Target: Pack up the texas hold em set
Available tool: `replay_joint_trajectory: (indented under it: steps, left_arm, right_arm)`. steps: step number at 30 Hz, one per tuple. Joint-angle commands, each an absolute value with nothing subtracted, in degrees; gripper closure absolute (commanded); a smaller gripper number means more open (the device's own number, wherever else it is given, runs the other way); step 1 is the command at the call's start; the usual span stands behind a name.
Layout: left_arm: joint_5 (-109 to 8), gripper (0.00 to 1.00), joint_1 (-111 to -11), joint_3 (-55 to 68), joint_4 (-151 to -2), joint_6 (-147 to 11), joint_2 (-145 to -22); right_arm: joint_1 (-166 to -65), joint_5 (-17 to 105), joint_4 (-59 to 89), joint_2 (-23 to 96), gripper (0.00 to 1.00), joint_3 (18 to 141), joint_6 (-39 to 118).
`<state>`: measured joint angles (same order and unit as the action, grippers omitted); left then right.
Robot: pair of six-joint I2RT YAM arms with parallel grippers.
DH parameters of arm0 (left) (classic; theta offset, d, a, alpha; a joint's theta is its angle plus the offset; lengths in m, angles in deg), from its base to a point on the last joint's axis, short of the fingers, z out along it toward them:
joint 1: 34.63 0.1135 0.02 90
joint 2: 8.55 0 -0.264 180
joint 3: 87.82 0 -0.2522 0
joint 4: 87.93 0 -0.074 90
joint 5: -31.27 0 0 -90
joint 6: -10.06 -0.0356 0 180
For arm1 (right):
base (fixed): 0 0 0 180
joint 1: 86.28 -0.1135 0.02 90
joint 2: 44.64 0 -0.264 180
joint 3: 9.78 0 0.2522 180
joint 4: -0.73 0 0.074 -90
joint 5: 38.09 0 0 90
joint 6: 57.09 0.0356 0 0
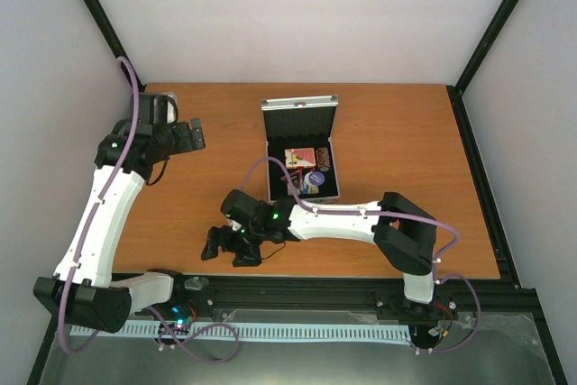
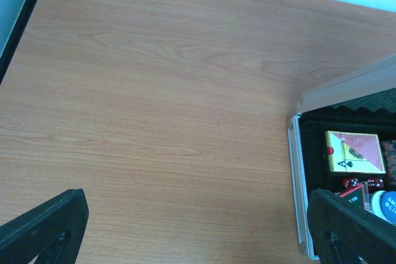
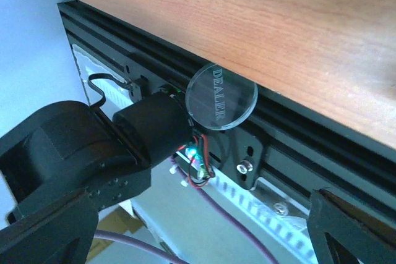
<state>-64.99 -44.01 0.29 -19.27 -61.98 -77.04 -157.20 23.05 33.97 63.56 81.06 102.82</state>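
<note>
The silver case (image 1: pixel 334 169) stands open mid-table with its lid (image 1: pixel 299 120) upright. It holds card decks (image 1: pixel 300 158), a blue disc (image 1: pixel 315 179) and brown chips (image 1: pixel 324 159). In the left wrist view I see its rim (image 2: pixel 297 183), a yellow and red deck (image 2: pixel 356 153), red dice (image 2: pixel 362 182) and the blue disc (image 2: pixel 390 205). My left gripper (image 1: pixel 198 135) is open and empty, left of the case. My right gripper (image 1: pixel 227 254) is open at the table's front edge. A clear disc marked DEALER (image 3: pixel 221 96) lies just off the table at that edge, ahead of its fingers and apart from them.
A black rail (image 3: pixel 297 134) and the left arm's base (image 3: pixel 111 146) with wiring sit just below the front edge, beside the clear disc. Black frame posts (image 1: pixel 95 15) stand at the table's back corners. Bare wood (image 2: pixel 154 109) lies left of the case.
</note>
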Motion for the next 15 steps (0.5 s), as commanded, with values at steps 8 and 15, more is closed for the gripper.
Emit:
replay_joint_trajectory:
  steps: [8,15]
  left_arm:
    - [-63.1,0.0,-44.1,-2.7,-18.3,-64.3,-74.9]
    - [-62.1,0.0,-44.1,-2.1,-17.8,-64.3,-73.5]
  right_arm:
    - [-162.7,25.3,27.5,69.7,0.16,81.7,123.1]
    - [-163.2,25.5,27.4,73.8,0.22,84.9,126.9]
